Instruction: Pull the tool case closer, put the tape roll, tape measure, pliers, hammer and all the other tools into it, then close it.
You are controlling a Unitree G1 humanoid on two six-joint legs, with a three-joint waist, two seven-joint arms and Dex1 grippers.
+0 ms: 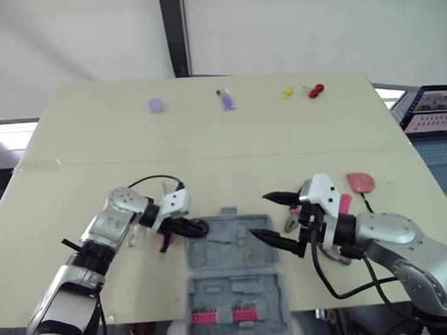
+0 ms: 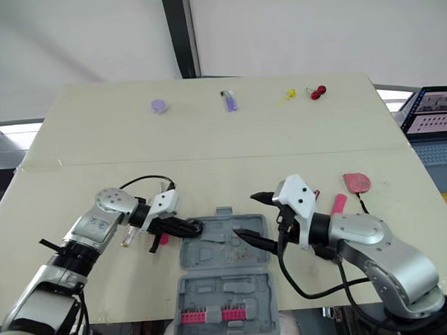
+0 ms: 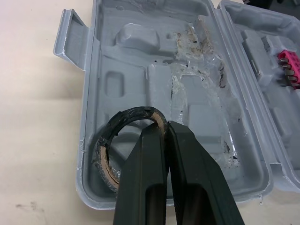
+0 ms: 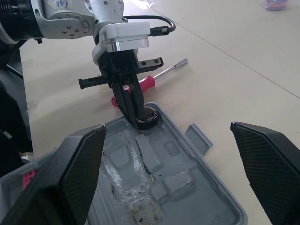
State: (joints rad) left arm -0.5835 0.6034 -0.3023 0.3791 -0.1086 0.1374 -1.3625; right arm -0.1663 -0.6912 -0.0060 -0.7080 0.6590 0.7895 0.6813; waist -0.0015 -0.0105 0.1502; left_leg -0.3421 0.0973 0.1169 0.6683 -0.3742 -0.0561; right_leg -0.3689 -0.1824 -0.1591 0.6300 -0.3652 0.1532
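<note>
The grey tool case lies open at the table's near edge, its lid toward me with a row of pink bits. My left gripper is shut on the rim of a black tape roll and holds it over the tray's left corner; whether the roll touches the tray I cannot tell. My right gripper hangs open over the tray's right side with nothing between its fingers. In the right wrist view the left gripper stands upright on the tape roll.
A pink-handled screwdriver lies on the table just left of the case. Right of the case, partly under my right arm, are a pink-handled tool and a pink item. Small purple, yellow and red objects sit far back.
</note>
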